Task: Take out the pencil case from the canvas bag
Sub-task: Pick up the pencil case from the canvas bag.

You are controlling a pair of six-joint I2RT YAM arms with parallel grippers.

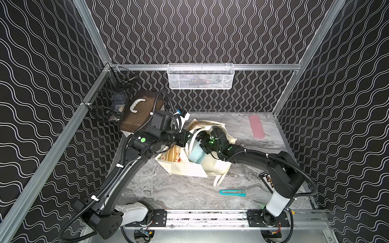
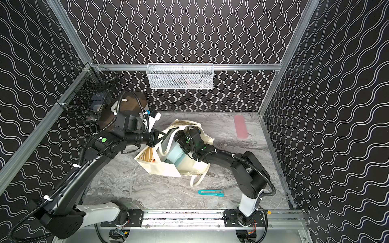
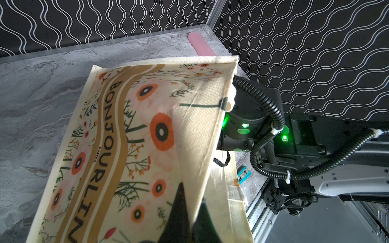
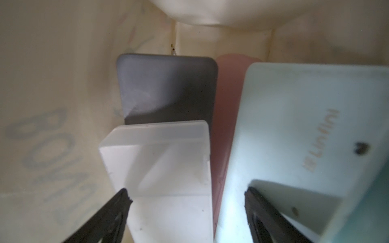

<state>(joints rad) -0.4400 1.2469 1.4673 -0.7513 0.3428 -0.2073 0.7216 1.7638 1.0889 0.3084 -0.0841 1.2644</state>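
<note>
Reaching inside the canvas bag (image 1: 190, 171), the right gripper (image 4: 187, 199) stands with jaws spread wide and nothing clasped. Its fingertips (image 4: 116, 208) span a white translucent box (image 4: 155, 164) and, beside it, a slim pink item judged to be the pencil case (image 4: 226, 126). This case is wedged upright, deep in the bag, between the white box and a pale blue box (image 4: 305, 130). A dark grey slab (image 4: 166, 88) behind the white box cannot be ruled out as the case instead. The left gripper (image 3: 192, 216) is closed upon the printed wall of the bag near its rim, evidently to hold the mouth lifted so that the right arm has room to enter. Tight packing is the obstacle: the neighbouring boxes leave little gap for a finger on either side of the case. In both top views, reckoned from the bag, a pink strip (image 1: 256, 126) lies on the table (image 1: 168, 189) at two o'clock. A teal utility knife (image 1: 232, 192) lies at five o'clock, a brown-lidded box (image 1: 139, 111) stands at ten o'clock, and a white mesh basket (image 1: 201, 76) hangs at twelve o'clock.
</note>
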